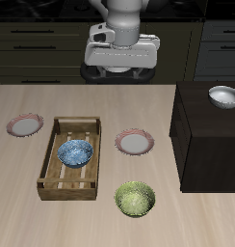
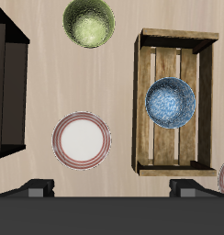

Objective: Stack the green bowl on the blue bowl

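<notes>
haven't started the reach yet, my pincer [image 1: 119, 66] is high, well apart from the green bowl [image 1: 135, 200]. fingers look wide, i think. next i drop onto its rim, then carry it to the blue bowl [image 1: 75, 152] in the crate [image 1: 50, 154].

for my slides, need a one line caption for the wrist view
Wrist view above the table: green bowl on bare wood, blue bowl inside the wooden crate, pink-rimmed plate nearby.

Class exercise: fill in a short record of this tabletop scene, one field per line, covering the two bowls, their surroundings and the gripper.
green bowl: on the bare table, near its front edge
blue bowl: inside the wooden crate
stacked: not yet
pink-rimmed plates: one beside the crate, one on its other side
white bowl: on the dark cabinet
gripper: raised near the table's back, holding nothing
</notes>
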You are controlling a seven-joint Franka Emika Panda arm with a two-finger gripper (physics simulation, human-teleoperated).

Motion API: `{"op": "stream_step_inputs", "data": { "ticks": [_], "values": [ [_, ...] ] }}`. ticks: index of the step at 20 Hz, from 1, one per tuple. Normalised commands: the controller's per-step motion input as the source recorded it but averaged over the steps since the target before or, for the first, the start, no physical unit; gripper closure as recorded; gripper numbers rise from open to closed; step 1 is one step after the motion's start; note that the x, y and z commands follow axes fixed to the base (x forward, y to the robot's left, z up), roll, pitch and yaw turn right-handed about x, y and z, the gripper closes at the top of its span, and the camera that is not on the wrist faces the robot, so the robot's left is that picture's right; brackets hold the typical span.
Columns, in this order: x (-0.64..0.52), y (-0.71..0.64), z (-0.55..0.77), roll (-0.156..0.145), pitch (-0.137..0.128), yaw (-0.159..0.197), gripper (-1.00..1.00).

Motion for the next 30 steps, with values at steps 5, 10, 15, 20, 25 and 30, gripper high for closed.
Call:
{"op": "stream_step_inputs", "data": {
  "ticks": [5,10,15,20,25,30],
  "values": [
    [0.30,0.04,0.06,-0.002,-0.029,-0.009,-1.00],
    [0.41,-0.06,0.10,-0.024,-0.021,-0.020,-1.00],
    [0.37,-0.07,0.05,-0.009,-0.013,-0.006,-1.00],
    [0.33,-0.06,0.03,-0.017,-0.003,0.010,-1.00],
    [0.29,-0.02,0.08,-0.005,-0.025,0.044,-1.00],
    [0.26,0.02,0.04,-0.007,0.004,0.001,-1.00]
  ]
}}
